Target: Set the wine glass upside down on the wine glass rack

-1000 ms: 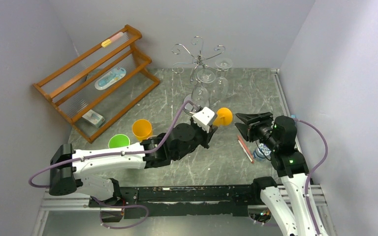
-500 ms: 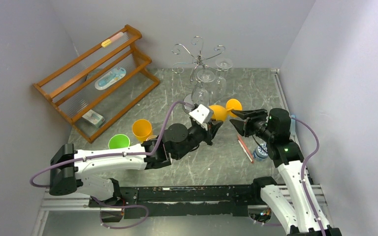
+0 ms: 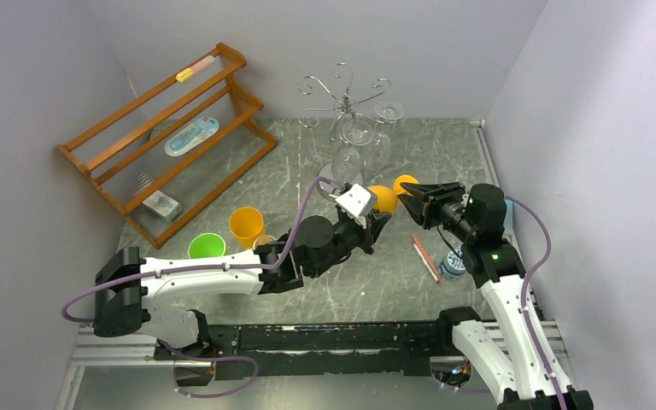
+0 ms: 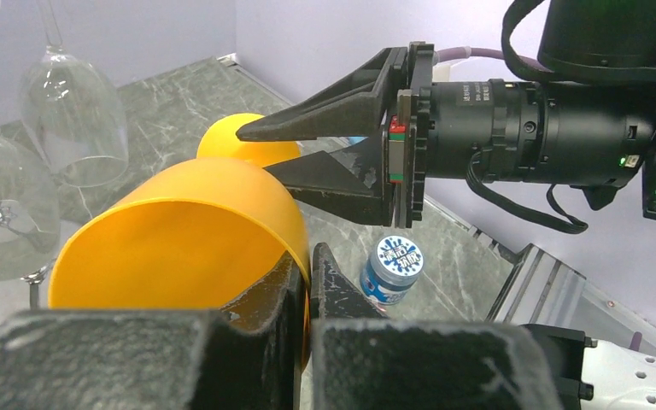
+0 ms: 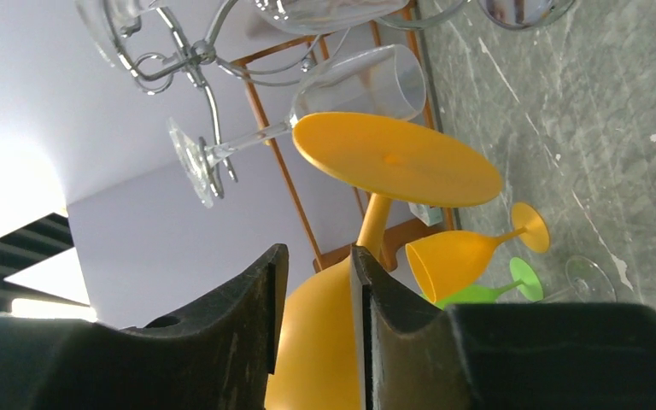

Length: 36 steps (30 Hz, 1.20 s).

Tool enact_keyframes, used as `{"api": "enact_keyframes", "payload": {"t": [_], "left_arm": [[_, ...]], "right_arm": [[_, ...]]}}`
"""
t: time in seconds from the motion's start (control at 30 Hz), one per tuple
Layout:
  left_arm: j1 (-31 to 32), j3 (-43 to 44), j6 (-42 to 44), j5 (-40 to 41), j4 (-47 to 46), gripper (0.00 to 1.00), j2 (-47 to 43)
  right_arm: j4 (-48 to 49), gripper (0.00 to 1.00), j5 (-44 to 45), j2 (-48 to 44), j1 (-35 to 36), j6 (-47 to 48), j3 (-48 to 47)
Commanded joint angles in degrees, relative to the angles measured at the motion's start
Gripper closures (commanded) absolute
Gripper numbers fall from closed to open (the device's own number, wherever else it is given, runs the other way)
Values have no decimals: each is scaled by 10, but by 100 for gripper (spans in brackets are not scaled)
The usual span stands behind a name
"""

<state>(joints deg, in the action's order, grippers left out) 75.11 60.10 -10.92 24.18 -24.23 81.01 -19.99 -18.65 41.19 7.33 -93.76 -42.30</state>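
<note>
An orange wine glass (image 3: 382, 198) is held above the table, tilted, with its foot (image 3: 406, 182) toward the right arm. My left gripper (image 3: 371, 224) is shut on the bowl's rim (image 4: 179, 231), one finger inside and one outside. My right gripper (image 3: 407, 199) is open, its tips beside the glass's foot (image 5: 397, 158) and stem; its jaws (image 4: 256, 154) touch nothing that I can see. The silver wire wine glass rack (image 3: 342, 94) stands at the back with clear glasses (image 3: 359, 132) hanging upside down from it. The rack also shows in the right wrist view (image 5: 192, 55).
An orange wooden rack (image 3: 171, 141) stands at the back left. A second orange glass (image 3: 245, 224) and a green one (image 3: 206, 246) lie beyond the left arm. A red pen (image 3: 425, 258) and a blue-capped jar (image 3: 453, 265) lie by the right arm.
The left gripper has turned the orange glass slightly. The right gripper has moved forward and left, up to the glass's foot.
</note>
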Motion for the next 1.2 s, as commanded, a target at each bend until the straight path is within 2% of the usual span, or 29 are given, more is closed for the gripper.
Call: {"api": "enact_keyframes", "payload": {"t": [0.0,0.1,0.3,0.43,0.67,0.77,0.83,0.87,0.9,1.0,1.07,1.17], "left_arm": [[4,-3,-5,-11,-55,95,2],[4,-4,-3,-10,-58,95,2],[4,-7,-2,-17,-64,95,1],[4,-7,-4,-29,-64,95,5],[4,-4,-5,-36,-64,95,15],[4,-2,-4,-35,-58,95,19],[4,-2,-7,-35,-53,95,20],[4,-3,-9,-34,-51,92,20],[3,-3,-12,-34,-48,87,19],[4,-4,-23,-31,-25,65,11],[4,-8,-36,-27,-3,44,-2],[3,-31,-60,-15,23,26,-42]], "right_arm": [[-32,64,-8,13,-2,13,-10],[-57,63,-6,22,-2,21,-17],[-41,60,-14,28,-2,26,-14],[-6,67,-22,25,-2,14,-7],[-3,75,-33,21,-2,3,-11],[-5,82,-35,15,-2,-2,-11],[-7,91,-31,13,-2,1,-11],[-8,98,-29,13,-2,4,-11],[-8,100,-27,13,-2,8,-10],[-7,100,-11,15,-2,33,-9],[3,100,3,16,-2,58,-8],[33,100,34,18,-2,103,-5]]}}
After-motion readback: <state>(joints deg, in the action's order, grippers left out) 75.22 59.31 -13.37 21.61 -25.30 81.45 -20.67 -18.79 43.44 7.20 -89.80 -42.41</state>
